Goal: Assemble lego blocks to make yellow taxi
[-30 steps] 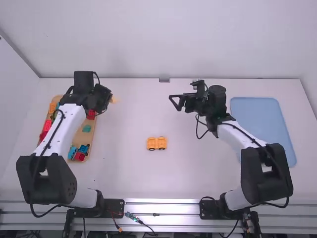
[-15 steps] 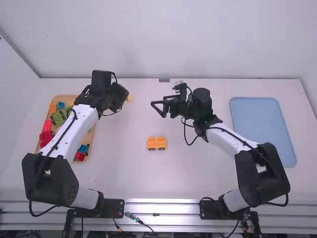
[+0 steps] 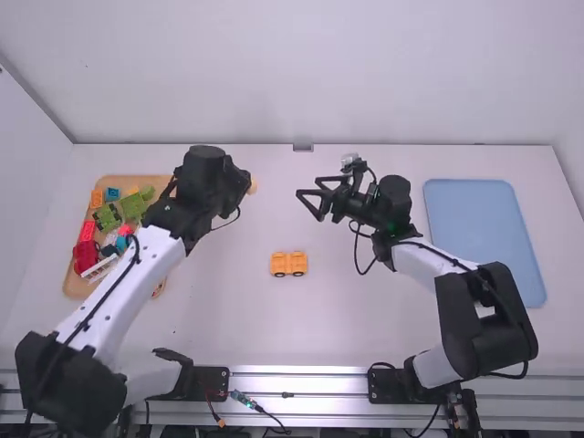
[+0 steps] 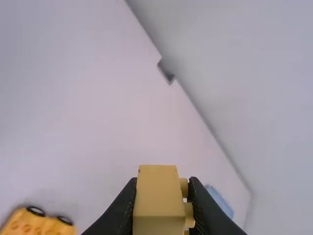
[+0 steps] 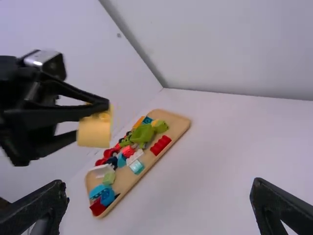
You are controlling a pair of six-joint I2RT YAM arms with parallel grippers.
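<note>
In the upper middle of the high view, just left of centre, the left tool (image 4: 160, 204) holds a yellow block (image 4: 157, 200) pinched between its fingers. The right tool (image 3: 308, 205) is spread wide, with nothing between its fingers, a short way to the right of that block. The wheeled base (image 3: 289, 264), an orange-yellow piece, sits near the centre of the frame on the bench (image 3: 365, 319), its long axis running left to right. The held block lies up and to the left of it; of the two tools, the right seems the nearer to the base.

The coming move probably turns on how the block faces. The left wrist view shows its studs (image 4: 189, 215) pointing sideways, toward one finger, which the high view is too distant to tell; the block likely needs turning, perhaps by a pass to the right tool, before it can press down on the base. The left wrist view also gives the base's own studs and two black wheels, lower left. The right wrist view adds the block in side profile at left, well apart from the wooden tray (image 5: 181, 128) of loose pieces beyond.
</note>
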